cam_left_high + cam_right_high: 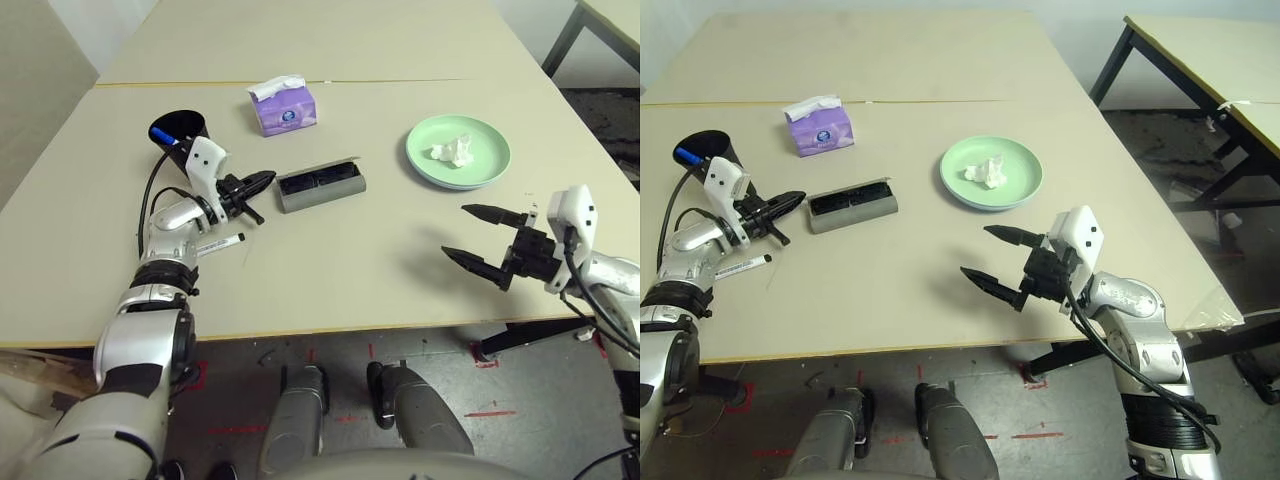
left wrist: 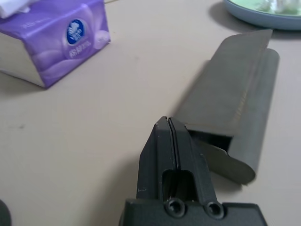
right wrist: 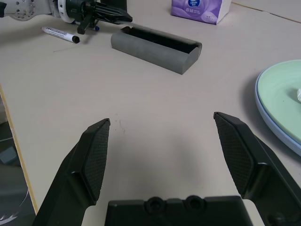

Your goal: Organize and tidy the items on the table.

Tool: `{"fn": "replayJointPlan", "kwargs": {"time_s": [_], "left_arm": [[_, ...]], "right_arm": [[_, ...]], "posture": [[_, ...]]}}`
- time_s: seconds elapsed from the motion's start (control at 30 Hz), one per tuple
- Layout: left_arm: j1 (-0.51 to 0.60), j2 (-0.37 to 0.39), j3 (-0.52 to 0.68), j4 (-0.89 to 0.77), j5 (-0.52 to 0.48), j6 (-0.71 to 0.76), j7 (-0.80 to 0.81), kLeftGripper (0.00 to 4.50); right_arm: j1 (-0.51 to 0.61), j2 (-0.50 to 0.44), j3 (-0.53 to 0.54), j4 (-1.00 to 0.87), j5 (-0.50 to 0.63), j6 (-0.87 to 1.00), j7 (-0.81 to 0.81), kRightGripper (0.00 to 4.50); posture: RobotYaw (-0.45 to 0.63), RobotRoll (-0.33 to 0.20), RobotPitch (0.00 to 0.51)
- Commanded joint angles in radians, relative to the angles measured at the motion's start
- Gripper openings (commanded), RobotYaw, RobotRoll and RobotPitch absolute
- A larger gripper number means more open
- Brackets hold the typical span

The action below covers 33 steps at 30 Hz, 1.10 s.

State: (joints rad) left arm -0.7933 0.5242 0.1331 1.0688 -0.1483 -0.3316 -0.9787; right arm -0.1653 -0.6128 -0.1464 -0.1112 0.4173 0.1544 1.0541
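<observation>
Beside the left end of the open, oblong grey glasses case [image 1: 325, 196], near the middle of the worktop [image 1: 330, 285], you have the left gripper [image 1: 272, 176] with its fingers together and nothing between them. Dark sunglasses [image 1: 318, 178] lie in the case, its lid standing up on the far side. If you swing that gripper right while it is this close, its tips could shove the case or catch the lid.

Your right gripper [image 1: 455, 232] stands wide apart and empty, on the near side of the stacked pale green and blue round plates [image 1: 428, 172]; raising it carelessly could knock their rim and spill the crumpled white tissue [image 1: 455, 150]. Near the left forearm lies a thin white marker with a black cap [image 1: 221, 244]; a low sweep might roll it. The blue-capped marker [image 1: 162, 135] leans in the black cup [image 1: 181, 126] at far left, which an elbow or cable could tip.
</observation>
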Motion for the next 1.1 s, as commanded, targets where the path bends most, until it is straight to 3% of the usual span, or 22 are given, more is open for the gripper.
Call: {"fn": "replayJointPlan", "kwargs": {"time_s": [0.03, 1.1], "left_arm": [[0.027, 0.003, -0.019, -0.015, 0.014, 0.002, -0.027, 0.03], [0.161, 0.031, -0.073, -0.197, 0.0, 0.081, -0.211, 0.03]], "right_arm": [[0.02, -0.009, 0.009, 0.0, 0.008, -0.005, 0.006, 4.5], [0.016, -0.008, 0.011, 0.018, 0.019, -0.003, 0.018, 4.5]], "posture": [[-0.14, 0.0, 0.174], [-0.13, 0.0, 0.174]]}}
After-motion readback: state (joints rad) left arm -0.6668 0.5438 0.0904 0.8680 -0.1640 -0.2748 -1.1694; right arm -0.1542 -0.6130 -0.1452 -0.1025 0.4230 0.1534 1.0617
